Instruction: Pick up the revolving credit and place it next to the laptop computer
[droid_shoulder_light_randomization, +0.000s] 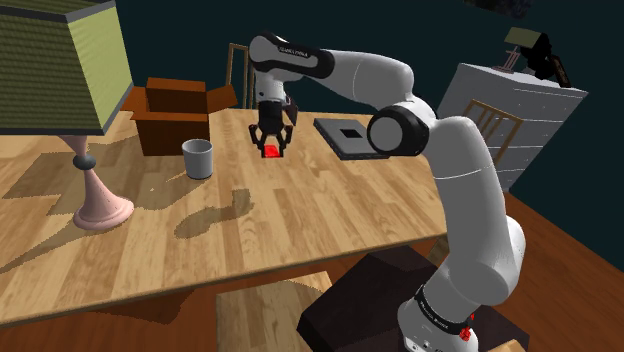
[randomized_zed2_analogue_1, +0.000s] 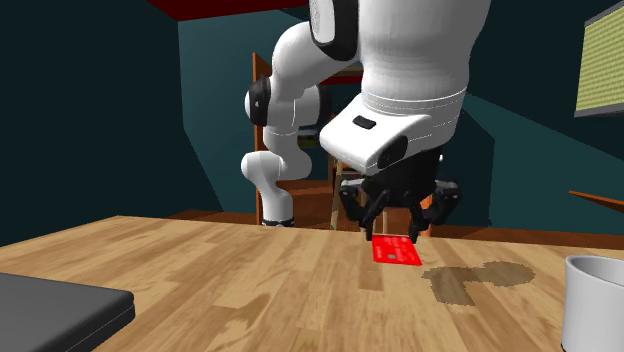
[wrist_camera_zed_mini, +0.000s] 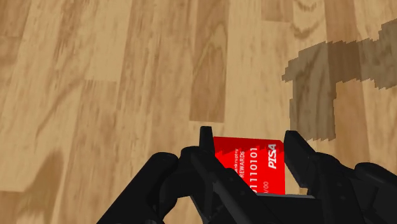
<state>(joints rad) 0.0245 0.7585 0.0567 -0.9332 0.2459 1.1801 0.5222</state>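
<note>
The gripper (droid_shoulder_light_randomization: 271, 138) hangs just above the wooden table (droid_shoulder_light_randomization: 300, 225) in the upper middle of the shoulder view, pointing down. Its two black fingers (wrist_camera_zed_mini: 298, 156) are pinching the red credit card (wrist_camera_zed_mini: 248, 159) by opposite edges. In the wrist view each finger presses against one side of the card (white lettering reads "PISA" near one end).

In the second exterior view the gripper (randomized_zed2_analogue_1: 398, 232) sits right of centre. The card (randomized_zed2_analogue_1: 397, 250) shows just below its fingertips, face tilted toward the camera and low over the wood. I cannot tell whether its lower edge touches the table.

In the shoulder view the card (droid_shoulder_light_randomization: 271, 151) is a small red patch under the gripper. The closed dark laptop (droid_shoulder_light_randomization: 348, 138) lies just to its right, apart from it. In the second exterior view the laptop (randomized_zed2_analogue_1: 55, 305) fills the lower left corner, well apart from the card.

A grey cup (droid_shoulder_light_randomization: 197, 158) stands left of the gripper in the shoulder view. An open cardboard box (droid_shoulder_light_randomization: 175, 115) sits behind the cup. A lamp (droid_shoulder_light_randomization: 95, 195) with a pink base and green shade stands at the far left. A white dresser (droid_shoulder_light_randomization: 520, 100) stands at the upper right, off the table.
</note>
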